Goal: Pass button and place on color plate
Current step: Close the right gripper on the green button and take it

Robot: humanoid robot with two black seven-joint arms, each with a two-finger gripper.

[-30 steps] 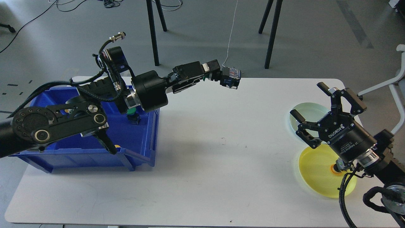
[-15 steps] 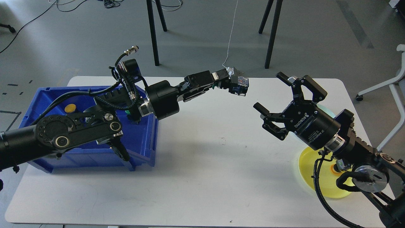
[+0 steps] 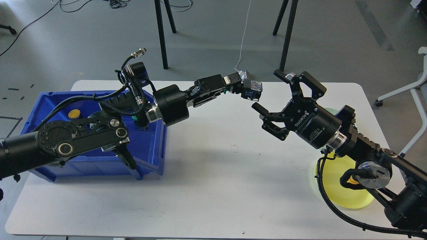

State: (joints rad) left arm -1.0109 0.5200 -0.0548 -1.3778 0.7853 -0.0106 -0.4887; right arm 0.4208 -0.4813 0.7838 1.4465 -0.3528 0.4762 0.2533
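My left gripper (image 3: 246, 88) reaches out to the right above the back of the white table (image 3: 213, 186) and is shut on a button (image 3: 253, 90) with a dark blue body and a pale labelled face. My right gripper (image 3: 269, 92) is wide open, its two fingers spread just right of the button, one above and one below its level, apart from it. A yellow plate (image 3: 347, 198) lies at the front right, partly behind my right arm, with an orange button (image 3: 352, 180) on it. A pale green plate (image 3: 331, 110) behind it is almost wholly hidden.
A blue bin (image 3: 151, 156) stands at the left under my left arm, with a yellow button (image 3: 74, 114) and a partly hidden green one (image 3: 134, 118) inside. Black stand legs (image 3: 161, 36) stand on the floor behind the table.
My right gripper has swung left and up from over the plates to just beside the held button, staying open. My left gripper moved a little right with the button, then held still.
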